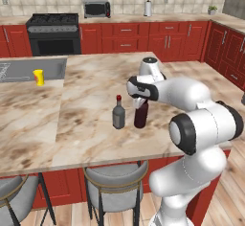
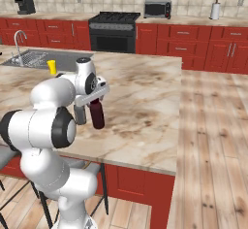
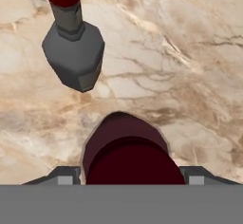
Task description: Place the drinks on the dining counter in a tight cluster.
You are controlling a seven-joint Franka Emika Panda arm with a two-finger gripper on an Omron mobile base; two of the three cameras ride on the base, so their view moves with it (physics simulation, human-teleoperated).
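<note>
On the beige marbled dining counter (image 1: 95, 81) stands a grey glass bottle with a red cap (image 1: 118, 112). Close to its right is the wider dark maroon bottle (image 1: 140, 116), upright, base at or just above the top. My gripper (image 1: 140, 100) comes down over the maroon bottle's top and is shut on it. In the hand view the maroon bottle (image 3: 128, 152) sits between the fingertips (image 3: 64, 175), with the grey bottle (image 3: 73, 52) just beyond. From the right, the maroon bottle (image 2: 97, 112) hangs under my gripper (image 2: 95, 99); the grey bottle (image 2: 80, 115) is partly behind my arm. The blue-clear water bottle is out of view.
A small yellow cup (image 1: 38, 77) stands by the sink (image 1: 28, 69) at the island's far left. Grey round stools (image 1: 115, 182) sit under the near edge. The stove (image 1: 52, 31) and red cabinets line the back wall. Bare marble (image 2: 140, 87) spreads right of the bottles.
</note>
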